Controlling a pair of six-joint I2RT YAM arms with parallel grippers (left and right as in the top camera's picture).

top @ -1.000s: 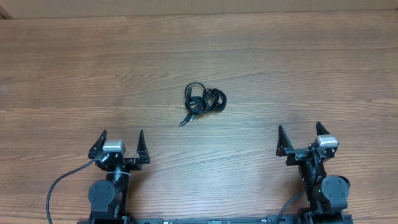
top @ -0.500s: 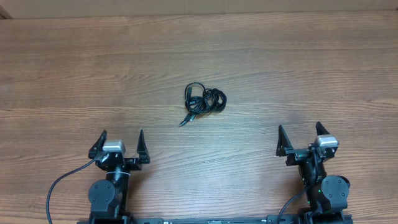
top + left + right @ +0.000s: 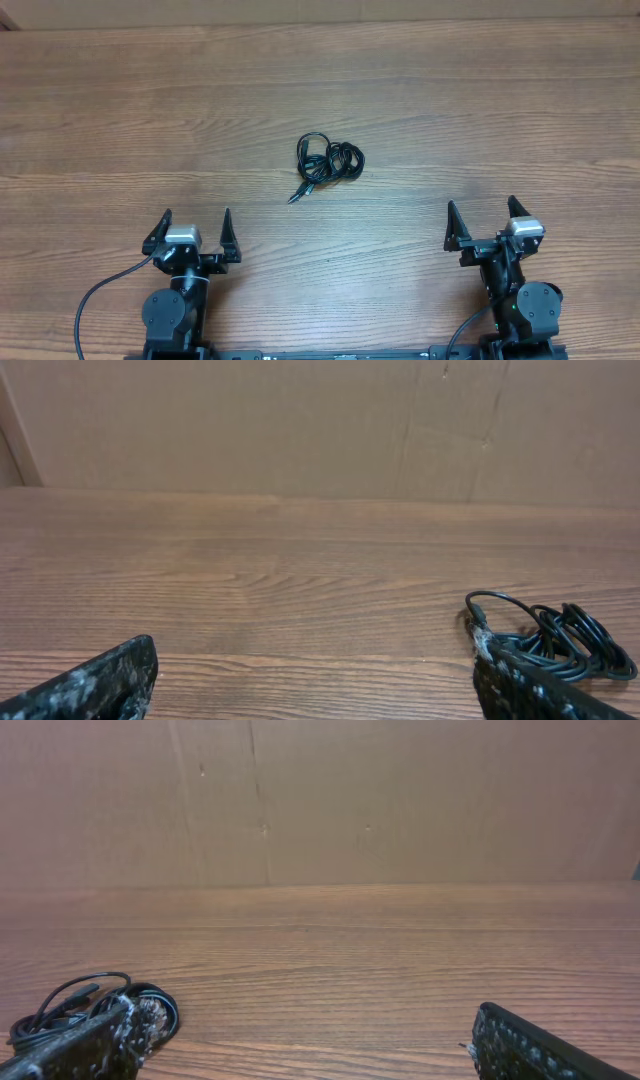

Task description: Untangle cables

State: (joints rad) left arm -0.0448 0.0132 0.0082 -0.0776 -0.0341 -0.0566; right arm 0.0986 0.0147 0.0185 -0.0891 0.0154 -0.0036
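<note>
Zero movement to report over the last second. We hold the overhead view against the two before it and every item sits exactly where it was, so the untangling has not begun.

The wooden tabletop (image 3: pixel 500 100) fills the scene, bare apart from one bundle, and a plain brown wall (image 3: pixel 300 430) closes off its far edge in the wrist views.

At the near edge the left hand (image 3: pixel 196 214) is parked with its fingers spread wide and nothing between them. The right hand (image 3: pixel 481 204) mirrors it, released and empty.

The cables (image 3: pixel 328 163) lie between the two hands and further out, near the middle of the tabletop and well apart from both. We see a small knot of thin black loops with a plug end (image 3: pixel 296 197) trailing towards the left hand's side. The left wrist camera catches the bundle (image 3: pixel 560 635) low on its right, and the right wrist camera has it (image 3: pixel 90 1005) low on its left.

Nothing stands in the way of either reach. We judge the real obstacle to be the knot itself, since the loops overlap too tightly for us to tell which strand runs where.
</note>
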